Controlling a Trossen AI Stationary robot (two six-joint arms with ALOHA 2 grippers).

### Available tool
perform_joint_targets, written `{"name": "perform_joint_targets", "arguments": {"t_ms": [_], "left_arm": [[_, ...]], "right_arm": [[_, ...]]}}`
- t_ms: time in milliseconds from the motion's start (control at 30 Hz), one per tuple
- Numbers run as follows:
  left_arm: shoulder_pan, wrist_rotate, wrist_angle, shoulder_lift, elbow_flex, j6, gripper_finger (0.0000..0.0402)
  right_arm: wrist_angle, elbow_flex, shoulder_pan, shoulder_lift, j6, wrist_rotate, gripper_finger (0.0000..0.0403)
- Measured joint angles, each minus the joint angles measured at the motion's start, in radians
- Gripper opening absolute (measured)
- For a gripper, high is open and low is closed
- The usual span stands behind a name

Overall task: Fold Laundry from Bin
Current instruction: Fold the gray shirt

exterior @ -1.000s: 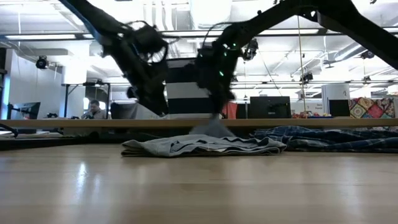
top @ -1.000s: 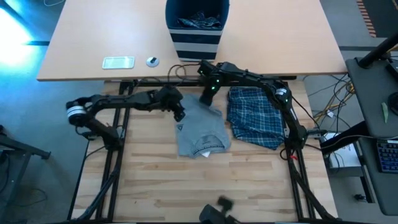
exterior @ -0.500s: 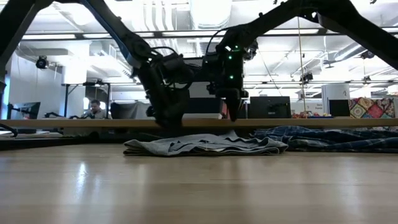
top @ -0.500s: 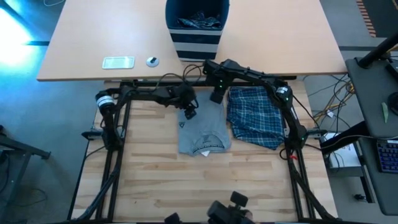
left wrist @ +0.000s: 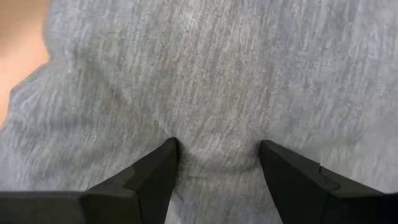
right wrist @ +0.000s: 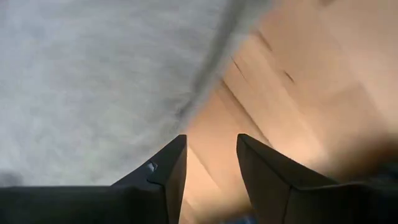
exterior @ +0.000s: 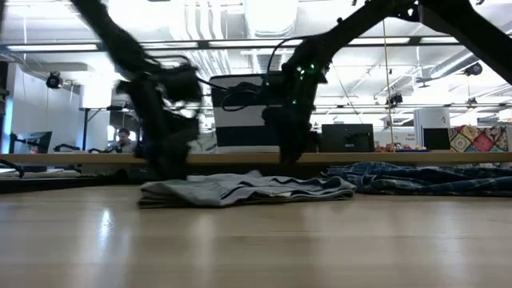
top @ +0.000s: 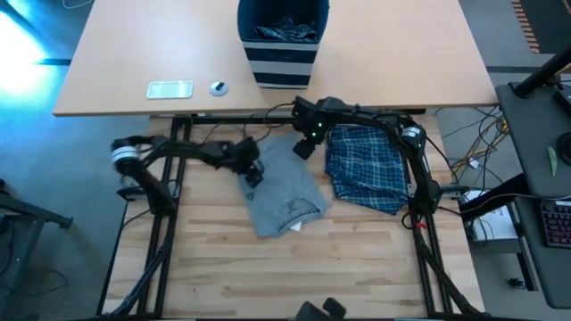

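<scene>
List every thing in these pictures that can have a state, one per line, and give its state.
grey T-shirt: lying partly folded on the table
plaid garment: lying folded beside the T-shirt
bin: upright, cloth inside
left claw: open, pressed onto the grey T-shirt
right claw: open, at the T-shirt's edge, holding nothing

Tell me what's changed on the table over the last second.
The right gripper let go of the grey T-shirt and now sits open at its far edge. The left gripper swung in over the shirt and back to its left edge, open, fingers on the cloth. The shirt turned and slid a little left. The plaid garment and bin stayed put.
</scene>
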Motion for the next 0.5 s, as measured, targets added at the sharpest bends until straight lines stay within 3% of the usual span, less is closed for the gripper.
{"name": "perform_joint_targets", "arguments": {"t_ms": [200,333,500], "left_arm": [[-0.183,-0.058,-0.028,-0.267,-0.197,-0.267,0.0216],[-0.237,-0.116,-0.019,-0.395,-0.205,-0.372,0.0216],[-0.216,-0.158,-0.047,-0.510,-0.179,-0.389,0.0216]], "right_arm": [[0.327,-0.072,0.051,0.008,0.155,-0.077,0.0137],[0.482,-0.053,0.056,0.057,0.243,-0.150,0.0137],[0.485,-0.013,0.051,0.134,0.256,-0.167,0.0137]]}}
